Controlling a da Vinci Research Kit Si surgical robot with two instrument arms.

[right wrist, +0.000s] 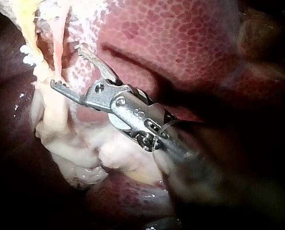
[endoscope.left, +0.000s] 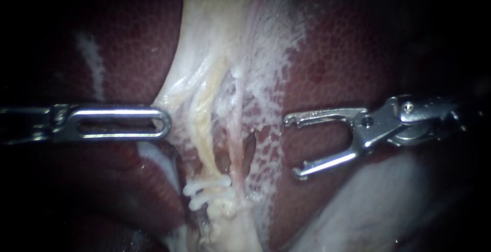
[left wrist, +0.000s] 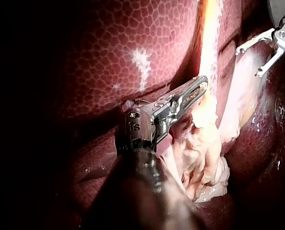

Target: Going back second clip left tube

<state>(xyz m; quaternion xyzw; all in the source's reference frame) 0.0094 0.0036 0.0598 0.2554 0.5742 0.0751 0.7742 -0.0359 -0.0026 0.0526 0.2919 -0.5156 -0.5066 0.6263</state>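
Endoscope view: left instrument (endoscope.left: 166, 122) clamps pale tissue (endoscope.left: 204, 52); right instrument (endoscope.left: 292, 147) hangs with jaws apart.

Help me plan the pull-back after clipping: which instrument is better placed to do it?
Probably right. The right instrument hangs with open, empty jaws, clear of the clips and the tube, so it is free to withdraw. The left instrument sits against the pale tissue.

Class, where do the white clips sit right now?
White clips: endoscope view, low centre, on the pale tube, below the gap between left instrument and right instrument.
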